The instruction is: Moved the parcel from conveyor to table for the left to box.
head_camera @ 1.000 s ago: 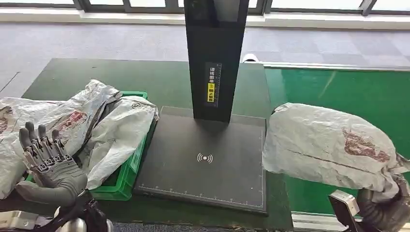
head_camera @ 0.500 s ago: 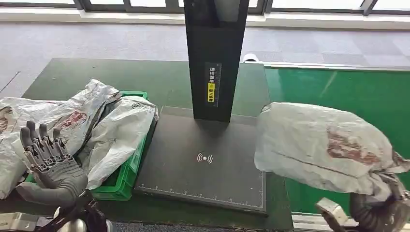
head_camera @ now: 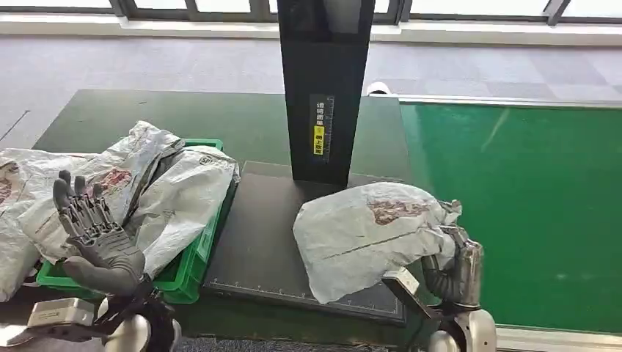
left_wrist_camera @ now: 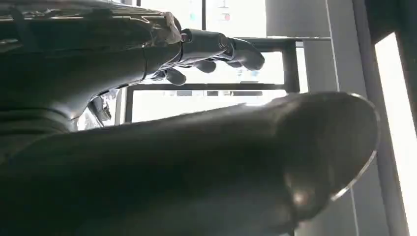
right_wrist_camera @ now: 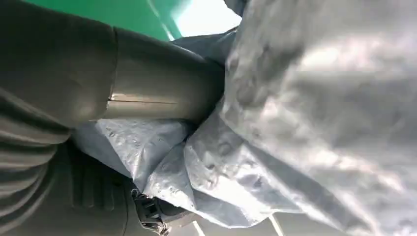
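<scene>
Head view: right hand (head_camera: pixel 456 260) grips parcel (head_camera: pixel 367 233) over scanner pad (head_camera: pixel 257 242)

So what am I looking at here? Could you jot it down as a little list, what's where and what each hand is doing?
parcel: grey crumpled bag, held over the black scanner pad
right hand: grips the parcel's right end
left hand: raised, fingers spread, holding nothing
green bin: left of the pad, grey bags heaped in it
conveyor: green belt right of the pad
black post: stands upright at the pad's far edge
</scene>
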Robot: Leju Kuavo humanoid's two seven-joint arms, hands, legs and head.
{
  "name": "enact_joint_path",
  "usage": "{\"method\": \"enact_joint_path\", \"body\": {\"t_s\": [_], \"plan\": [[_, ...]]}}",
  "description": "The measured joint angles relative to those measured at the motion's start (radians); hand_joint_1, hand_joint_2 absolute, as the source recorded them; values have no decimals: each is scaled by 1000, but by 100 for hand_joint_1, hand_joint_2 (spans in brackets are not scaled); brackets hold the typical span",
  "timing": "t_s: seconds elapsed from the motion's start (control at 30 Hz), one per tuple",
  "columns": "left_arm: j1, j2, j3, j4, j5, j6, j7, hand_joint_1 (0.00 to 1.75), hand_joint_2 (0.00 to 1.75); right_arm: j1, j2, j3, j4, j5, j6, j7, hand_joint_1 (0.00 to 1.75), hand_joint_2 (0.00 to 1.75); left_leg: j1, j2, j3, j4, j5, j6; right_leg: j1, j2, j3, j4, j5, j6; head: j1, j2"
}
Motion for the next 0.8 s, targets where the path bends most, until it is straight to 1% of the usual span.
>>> {"method": "enact_joint_path", "body": {"t_s": [0.13,0.23,0.5,0.53,0.6,0.67,0.8], "plan": [[-84,21,3,101,-105,-37,77,0,0,-59,0,30,100,32,27,64,175,175,0,-1,-1,0,1,-1,0,-1,0,1,0,-1,0,0],[-121,29,8,146,-149,-37,85,0,0,-79,-5,37,146,27,28,67,175,175,0,-1,-1,0,1,-1,0,-1,-1,1,1,-1,0,0],[-176,47,25,214,-213,-29,116,0,0,-112,-19,54,213,30,10,80,175,175,0,-1,-3,0,1,-1,0,-1,-3,1,0,-1,0,0],[-180,49,27,219,-214,-29,116,0,0,-113,-20,55,217,30,10,80,0,175,0,-1,-3,0,1,-1,0,-1,-3,1,0,-1,0,0],[-187,51,31,229,-223,-29,120,0,0,-115,-22,55,226,33,6,83,0,175,0,-2,-3,0,1,-1,0,-1,-4,1,0,-1,0,0],[-205,58,31,246,-298,-31,143,0,0,-107,-24,57,223,47,-21,85,0,175,0,-2,-3,0,1,-1,0,-2,-4,0,0,-1,0,0],[-257,65,31,284,-378,-43,170,0,0,-51,-27,79,148,77,-29,123,0,175,0,-3,-4,0,1,-1,0,-2,-4,1,0,-1,0,0]]}}
